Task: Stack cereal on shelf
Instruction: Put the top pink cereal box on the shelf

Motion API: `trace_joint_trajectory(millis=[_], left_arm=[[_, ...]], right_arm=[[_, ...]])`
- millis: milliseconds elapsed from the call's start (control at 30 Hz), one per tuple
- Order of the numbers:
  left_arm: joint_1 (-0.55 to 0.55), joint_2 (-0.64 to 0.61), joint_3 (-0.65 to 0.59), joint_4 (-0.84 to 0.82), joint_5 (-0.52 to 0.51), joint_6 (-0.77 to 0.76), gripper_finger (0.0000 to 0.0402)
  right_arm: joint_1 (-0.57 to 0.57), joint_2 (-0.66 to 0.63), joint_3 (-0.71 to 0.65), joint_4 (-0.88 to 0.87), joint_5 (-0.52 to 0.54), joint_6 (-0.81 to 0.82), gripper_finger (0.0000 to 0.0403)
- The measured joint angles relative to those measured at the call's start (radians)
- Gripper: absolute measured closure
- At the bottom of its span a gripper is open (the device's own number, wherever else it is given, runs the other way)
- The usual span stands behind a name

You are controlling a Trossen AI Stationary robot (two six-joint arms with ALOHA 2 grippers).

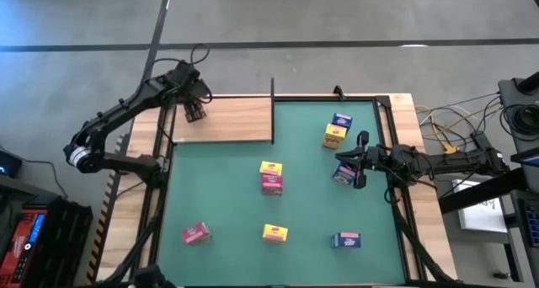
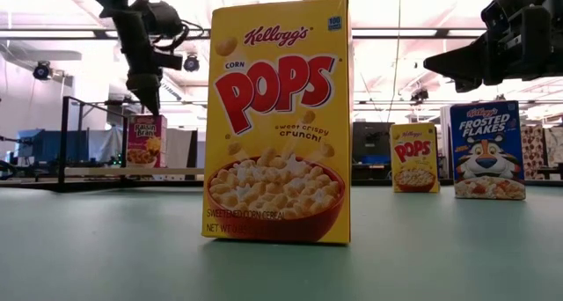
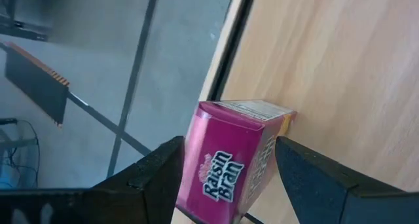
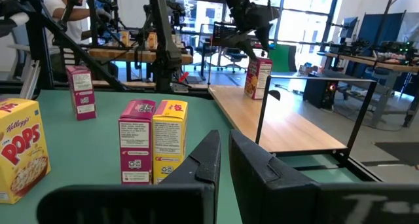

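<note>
We see the green mat point(image 1: 303, 195) with cereal boxes scattered across it, and the shelf point(image 1: 236, 120) at its far left corner. There the left gripper point(image 1: 195, 109) straddles a pink Raisin Bran box point(image 3: 229, 162) standing on the board — its base is cut off, so contact stays unclear. The right gripper point(image 4: 224, 155) hovers clenched, empty.

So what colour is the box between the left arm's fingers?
Magenta, a Raisin Bran box; the left wrist view shows it best.

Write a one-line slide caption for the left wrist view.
Left gripper straddles a pink Raisin Bran box at the edge of the light-wood shelf, fingers either side.
</note>
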Motion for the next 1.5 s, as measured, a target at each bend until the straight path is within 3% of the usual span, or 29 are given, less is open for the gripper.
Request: trace_joint_trajectory(millis=[233,400,533,667,867,1167,1500], left_arm=[[-0.002,-0.078,0.0,-0.018,0.103,-0.05,0.018],[-0.026,-0.11,0.0,-0.078,0.226,-0.188,0.0179],[-0.107,-0.104,0.0,-0.131,0.247,-0.305,0.0179],[-0.176,-0.087,0.0,-0.144,0.208,-0.377,0.018],[-0.166,-0.019,0.0,-0.08,0.076,-0.454,0.018],[-0.109,0.07,-0.002,-0.06,0.051,-0.522,0.018],[-0.098,0.08,-0.002,-0.069,-0.001,-0.522,0.018]], right_arm=[[0.0,0.0,0.0,0.0,0.0,0.0,0.038],[0.0,0.0,0.0,0.0,0.0,0.0,0.038],[0.0,0.0,0.0,0.0,0.0,0.0,0.038],[0.0,0.0,0.0,0.0,0.0,0.0,0.038],[0.0,0.0,0.0,0.0,0.0,0.0,0.038],[0.0,0.0,0.0,0.0,0.0,0.0,0.038],[0.0,0.0,0.0,0.0,0.0,0.0,0.038]])
